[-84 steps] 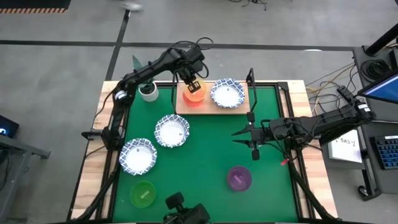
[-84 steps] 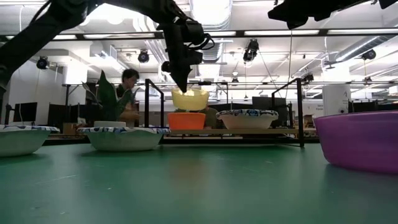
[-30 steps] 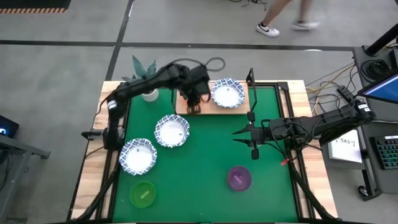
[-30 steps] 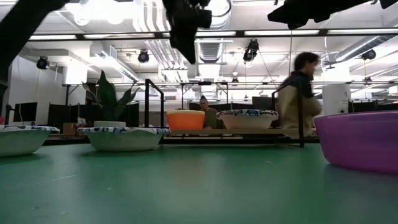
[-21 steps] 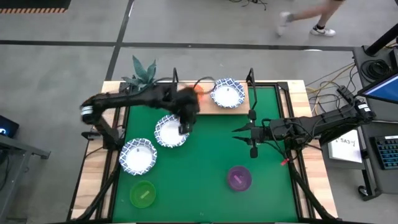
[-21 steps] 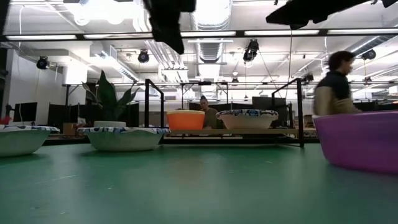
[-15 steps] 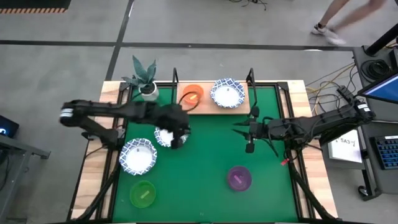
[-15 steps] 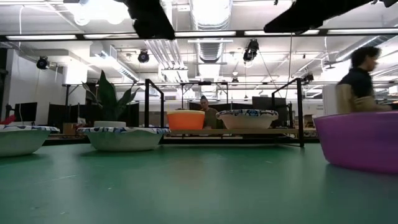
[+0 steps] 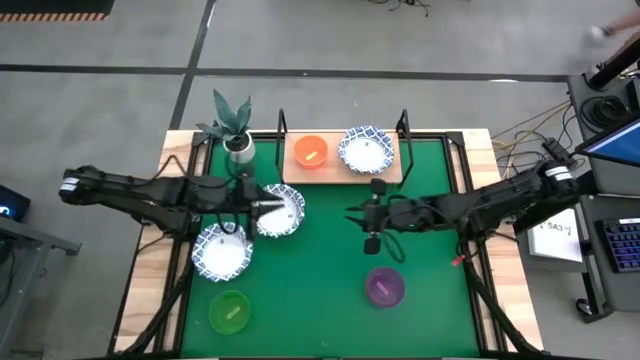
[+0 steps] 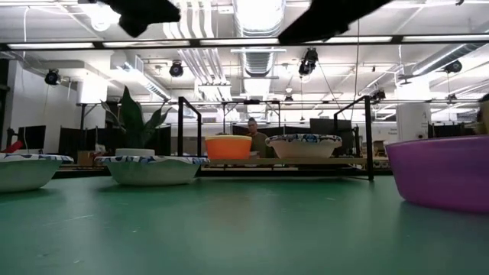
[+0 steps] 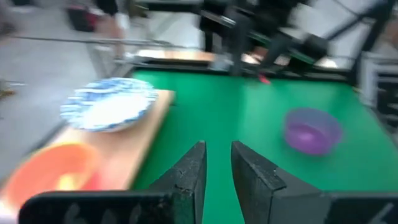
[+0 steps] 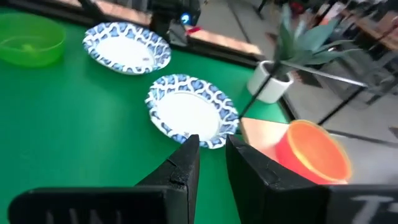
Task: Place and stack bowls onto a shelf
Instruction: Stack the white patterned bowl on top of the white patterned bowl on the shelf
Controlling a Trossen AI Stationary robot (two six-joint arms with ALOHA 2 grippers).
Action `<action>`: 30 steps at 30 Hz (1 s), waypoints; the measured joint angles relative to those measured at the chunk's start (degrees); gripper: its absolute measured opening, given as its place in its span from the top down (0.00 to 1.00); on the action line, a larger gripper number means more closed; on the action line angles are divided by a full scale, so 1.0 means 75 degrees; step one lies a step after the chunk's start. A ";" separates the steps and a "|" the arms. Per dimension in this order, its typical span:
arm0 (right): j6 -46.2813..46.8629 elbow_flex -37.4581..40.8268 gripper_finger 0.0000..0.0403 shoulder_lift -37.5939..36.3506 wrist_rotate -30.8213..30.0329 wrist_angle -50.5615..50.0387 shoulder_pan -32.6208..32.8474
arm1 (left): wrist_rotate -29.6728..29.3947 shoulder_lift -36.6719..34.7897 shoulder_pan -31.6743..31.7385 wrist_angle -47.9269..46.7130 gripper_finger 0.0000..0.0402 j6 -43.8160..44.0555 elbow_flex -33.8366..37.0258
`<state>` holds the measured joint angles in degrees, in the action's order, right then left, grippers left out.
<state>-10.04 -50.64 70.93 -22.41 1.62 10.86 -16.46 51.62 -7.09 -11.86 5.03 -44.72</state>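
Left gripper point(image 9: 262, 203) hovered over a patterned bowl point(image 9: 280, 211) mid-table, fingers barely apart and holding nothing.
Further right, the shelf point(image 9: 343, 165) at the back edge carried an orange-red bowl point(image 9: 310, 151) beside another patterned bowl point(image 9: 366, 150); right gripper point(image 9: 352, 215) hung over bare green, nearly closed and empty, purple bowl point(image 9: 384, 287) nearby.

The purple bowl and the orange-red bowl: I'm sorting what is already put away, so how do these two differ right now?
The orange-red bowl sits on the shelf beside a blue-rimmed bowl; the purple bowl rests on the green table, off the shelf. The orange-red bowl holds something yellow inside; what lies in the purple one cannot be made out. Both are plain, upright and untouched by either gripper.
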 joint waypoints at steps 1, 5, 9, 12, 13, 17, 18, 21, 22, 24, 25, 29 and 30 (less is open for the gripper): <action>0.0010 -0.0248 0.83 0.0222 0.0155 -0.0243 -0.0076 | -0.0278 -0.0190 0.0000 0.0003 0.86 0.0028 0.0106; 0.0133 -0.1326 0.83 0.1109 0.0919 -0.1052 -0.0437 | -0.0695 -0.0916 0.0000 0.0053 0.86 0.0195 0.0530; -0.0109 -0.2358 0.83 0.2052 0.1649 -0.1697 -0.0761 | -0.0695 -0.1538 0.0000 0.0158 0.86 0.0261 0.1071; -0.0259 -0.3022 0.83 0.2732 0.2258 -0.1928 -0.0984 | -0.0695 -0.1917 0.0000 0.0358 0.86 0.0284 0.1483; -0.0318 -0.3221 0.83 0.2963 0.2467 -0.2036 -0.1053 | -0.0695 -0.2022 0.0000 0.0405 0.86 0.0284 0.1574; -0.0441 -0.3917 0.83 0.3774 0.3151 -0.2080 -0.1287 | -0.0695 -0.2400 0.0000 0.0384 0.86 0.0284 0.1829; -0.0474 -0.4071 0.83 0.3942 0.3295 -0.2086 -0.1337 | -0.0694 -0.2483 0.0000 0.0343 0.86 0.0284 0.1844; -0.0530 -0.4495 0.82 0.4417 0.3688 -0.2082 -0.1463 | -0.0689 -0.2641 0.0000 0.0332 0.86 0.0234 0.1826; -0.0547 -0.4631 0.81 0.4575 0.3759 -0.2101 -0.1492 | -0.0686 -0.2686 0.0000 0.0338 0.86 0.0198 0.1826; -0.0552 -0.4883 0.77 0.4835 0.3794 -0.2104 -0.1542 | -0.0686 -0.2735 0.0000 0.0318 0.86 0.0180 0.1826; -0.0552 -0.4973 0.74 0.4952 0.3800 -0.2137 -0.1563 | -0.0683 -0.2758 0.0000 0.0297 0.86 0.0176 0.1826; -0.0552 -0.5371 0.63 0.5434 0.3842 -0.2229 -0.1596 | -0.0683 -0.2754 0.0000 0.0247 0.86 0.0173 0.1835; -0.0553 -0.5453 0.61 0.5557 0.3856 -0.2235 -0.1596 | -0.0683 -0.2747 0.0000 0.0248 0.86 0.0172 0.1835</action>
<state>-14.18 -91.54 112.61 6.51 -15.14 -1.10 -21.58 31.01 -7.09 -10.00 6.32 -30.96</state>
